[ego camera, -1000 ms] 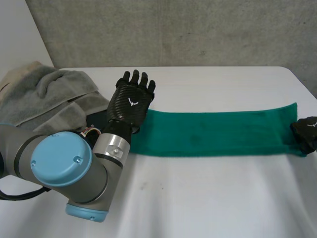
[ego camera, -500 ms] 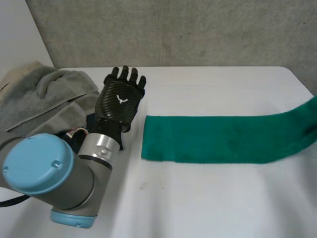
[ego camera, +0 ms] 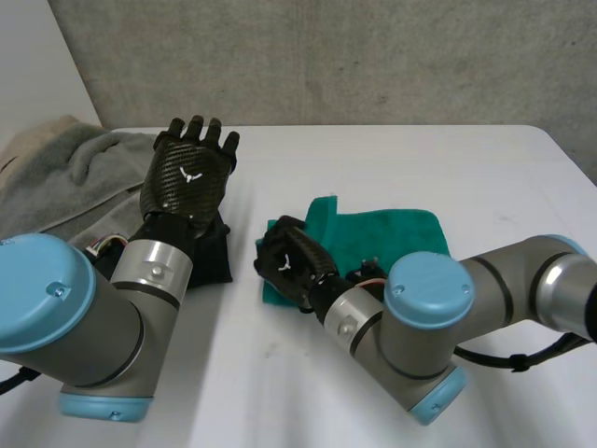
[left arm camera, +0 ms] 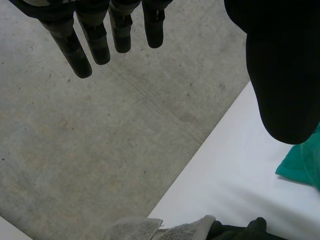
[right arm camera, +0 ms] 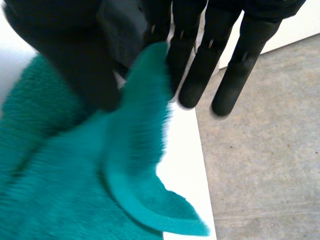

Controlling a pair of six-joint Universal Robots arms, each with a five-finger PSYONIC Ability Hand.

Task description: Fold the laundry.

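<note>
At frame centre, the right hand (ego camera: 291,264), pinching the green terry towel (ego camera: 401,233), has carried its end leftward into 1 fold; the left hand (ego camera: 187,177), straight-fingered and empty, has withdrawn.

Saw a white bench (ego camera: 466,159) across the lower frame; noted a grey concrete surface (ego camera: 326,56) along the top.

Blk weave-pattern left hand (ego camera: 187,177) & right hand (ego camera: 293,263), teal towel (ego camera: 401,233), grey towel pile (ego camera: 65,177), white table (ego camera: 401,159), lt-blue arm caps (ego camera: 424,289).
</note>
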